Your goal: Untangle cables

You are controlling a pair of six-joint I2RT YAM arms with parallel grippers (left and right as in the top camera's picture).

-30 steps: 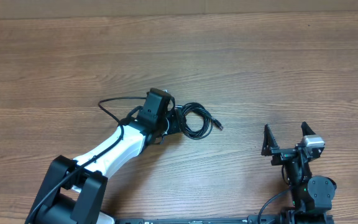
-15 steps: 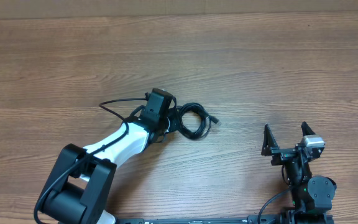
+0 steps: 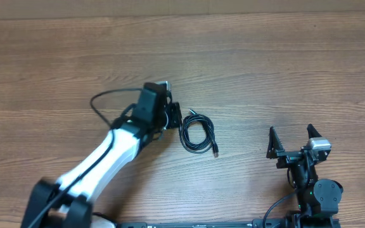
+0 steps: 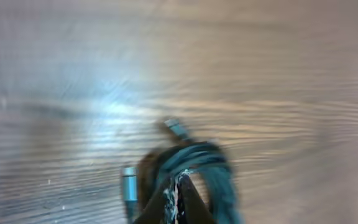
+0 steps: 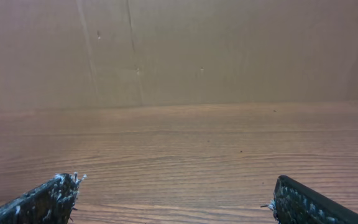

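No text, label, brand or number is legible anywhere.

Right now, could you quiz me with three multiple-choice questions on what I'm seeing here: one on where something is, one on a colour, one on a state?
1. Where are the cables?
A in a box; B at the left gripper; C on the floor.

2. What colour are the cables?
A black; B white; C red.

3. How is the right gripper?
A shut; B holding a cable; C open and empty.

Answers:
1 B: the left gripper is shut above the bundle, as its wrist view shows.
2 A: the overhead view shows black cords.
3 C: its jaws stand wide apart with nothing between them.
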